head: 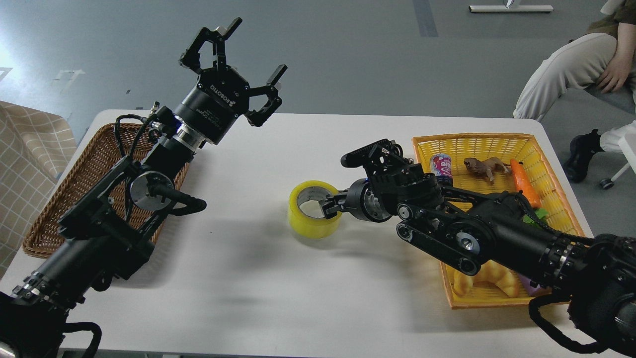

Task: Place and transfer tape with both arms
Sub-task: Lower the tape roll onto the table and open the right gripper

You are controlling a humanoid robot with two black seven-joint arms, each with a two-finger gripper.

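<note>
At the far left of the white table (258,298) sits the brown wicker basket (59,209), and over its inner edge our left arm rises; our left gripper (233,62) is lifted well above the tabletop with its fingers spread wide and nothing in them. Moving toward the middle, the tape (310,221) stands on the table, core opening facing up, well apart from both baskets. Our right gripper (332,204) reaches it from the right and pinches the roll's right wall, one finger appearing to sit inside the core and another outside; a bracket on the wrist stands raised above, clear of the roll. At the right lies the yellow basket (472,141), holding a drink can (441,166), a toy animal (484,166), a carrot (524,179) and a croissant (489,281).

We judge the roll to be light and stiff, its cardboard core resisting a squeeze, while the glossy outer wrap may be slippery and the edge slightly tacky. For the handover, our left gripper would best take the free left wall, or span the outer diameter, away from our right fingers
</note>
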